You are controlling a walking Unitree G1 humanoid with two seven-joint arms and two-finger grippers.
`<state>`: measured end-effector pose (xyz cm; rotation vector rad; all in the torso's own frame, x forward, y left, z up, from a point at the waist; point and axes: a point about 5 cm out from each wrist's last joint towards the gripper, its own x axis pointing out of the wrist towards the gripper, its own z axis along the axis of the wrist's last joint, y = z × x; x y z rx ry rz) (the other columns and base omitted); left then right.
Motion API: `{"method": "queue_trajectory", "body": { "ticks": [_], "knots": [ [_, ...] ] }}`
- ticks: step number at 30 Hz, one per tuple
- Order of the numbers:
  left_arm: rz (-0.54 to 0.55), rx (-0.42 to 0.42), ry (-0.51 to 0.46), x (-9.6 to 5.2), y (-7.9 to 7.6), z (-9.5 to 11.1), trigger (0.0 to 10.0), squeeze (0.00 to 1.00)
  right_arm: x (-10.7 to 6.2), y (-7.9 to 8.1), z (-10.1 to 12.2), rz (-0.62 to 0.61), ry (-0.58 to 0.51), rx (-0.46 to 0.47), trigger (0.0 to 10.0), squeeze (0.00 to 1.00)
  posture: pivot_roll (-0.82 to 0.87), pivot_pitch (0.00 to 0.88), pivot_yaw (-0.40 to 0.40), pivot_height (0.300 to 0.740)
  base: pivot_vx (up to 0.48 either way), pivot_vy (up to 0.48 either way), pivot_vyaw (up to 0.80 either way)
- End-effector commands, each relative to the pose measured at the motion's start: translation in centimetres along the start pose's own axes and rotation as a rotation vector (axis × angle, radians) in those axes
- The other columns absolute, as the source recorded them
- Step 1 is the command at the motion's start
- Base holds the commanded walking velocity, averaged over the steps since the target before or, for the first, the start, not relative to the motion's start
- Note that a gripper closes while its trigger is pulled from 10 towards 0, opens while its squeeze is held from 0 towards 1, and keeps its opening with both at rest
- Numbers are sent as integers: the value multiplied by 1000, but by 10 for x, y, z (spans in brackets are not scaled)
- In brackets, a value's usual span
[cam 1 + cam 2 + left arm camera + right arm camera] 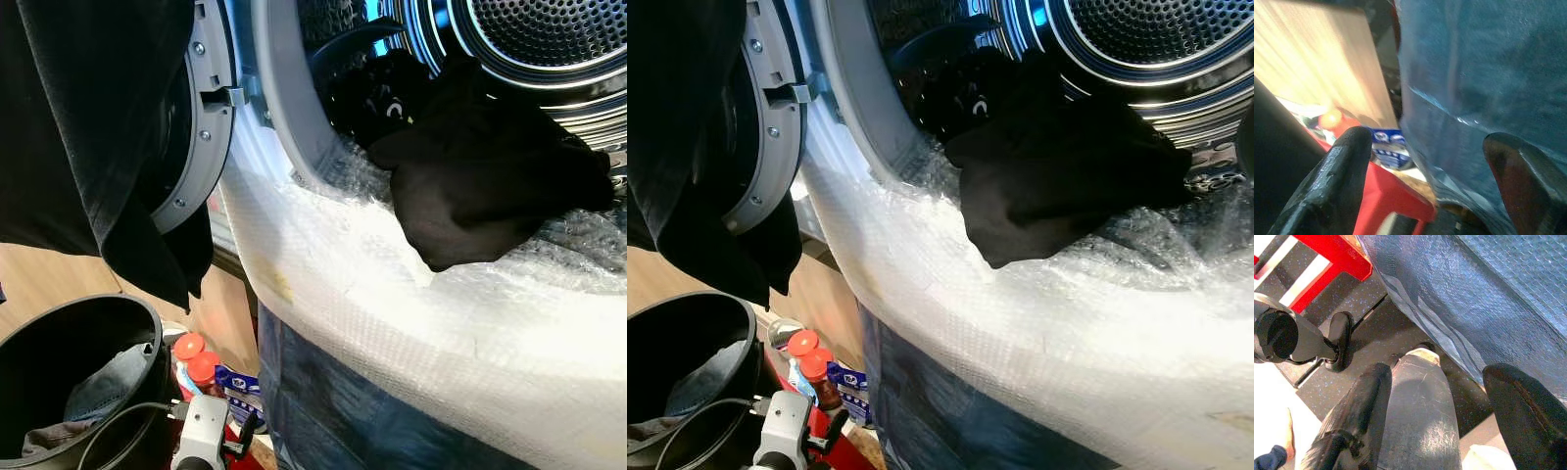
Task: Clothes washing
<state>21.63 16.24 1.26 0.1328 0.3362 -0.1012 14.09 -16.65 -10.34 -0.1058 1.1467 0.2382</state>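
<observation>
One black garment [480, 196] we log draped over the washer drum's [549, 39] lower rim, resting on bubble wrap [411, 313] that covers the machine's front. Second dark cloth [88, 127] hangs over the open door [201, 117]. Black basket [59, 343] holds more clothes. Two red-capped bottles [196, 360] stand beside it; label writing unreadable. Left gripper [1435, 161] and right gripper [1435, 396]: jaws spread, empty.

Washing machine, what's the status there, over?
Both grippers low beside the machine, fingers apart, empty. Black garment half out over the washer rim. Another dark cloth draped on the open door. Black bucket below.
</observation>
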Motion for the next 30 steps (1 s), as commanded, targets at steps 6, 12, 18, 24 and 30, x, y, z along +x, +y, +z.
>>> {"method": "queue_trajectory", "body": {
  "ticks": [6,12,18,24,30],
  "knots": [
    [173,49,-137,-3,25,26,10000,0,1,5,-4,9,16,2,10000,0,13,0,47,740,0,0,0],
    [188,121,-227,-7,28,45,10000,0,1,7,-5,10,17,-3,10000,0,15,0,54,740,0,0,0],
    [338,9,-230,-13,53,53,10000,0,1,7,-4,11,16,-4,10000,0,26,0,49,740,0,0,0],
    [344,-21,-262,-10,63,59,10000,0,1,8,-3,14,12,-5,10000,0,33,0,44,740,0,0,0],
    [309,-26,-260,-8,54,62,10000,0,1,6,0,-4,2,17,10000,0,33,0,44,740,0,451,0]
  ]
}}
